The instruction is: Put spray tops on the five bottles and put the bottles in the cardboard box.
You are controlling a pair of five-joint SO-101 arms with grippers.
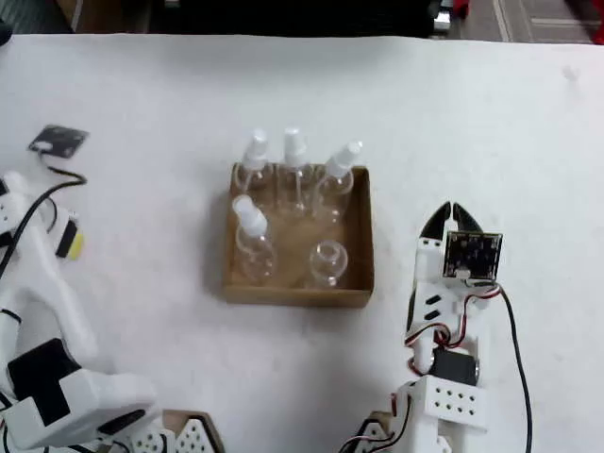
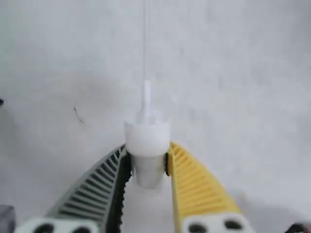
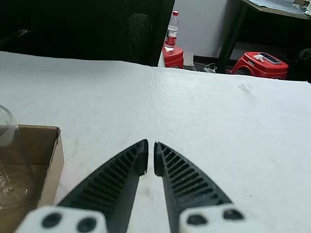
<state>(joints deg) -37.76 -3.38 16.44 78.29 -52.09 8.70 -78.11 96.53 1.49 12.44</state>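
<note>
Left gripper (image 2: pixel 146 167): fingers clamped on one spray top (image 2: pixel 146 138), gripped at its white collar. The top's long axis runs along the gripper's line, thin dip tube pointing away past the fingertips, over the white table (image 2: pixel 252 73).

Box (image 1: pixel 297 294) sits mid-table. I count five bottles (image 1: pixel 294 184) in it, all upright: three along the far wall, two in the near row. Four carry spray tops, nozzles up. The fifth, the uncapped bottle (image 1: pixel 327 262), stands in the near right corner with its mouth up.

Right gripper (image 3: pixel 149 160): fingers closed to a thin slit, holding nothing, low over the table just right of the box, pointing away from the arm bases.
</note>
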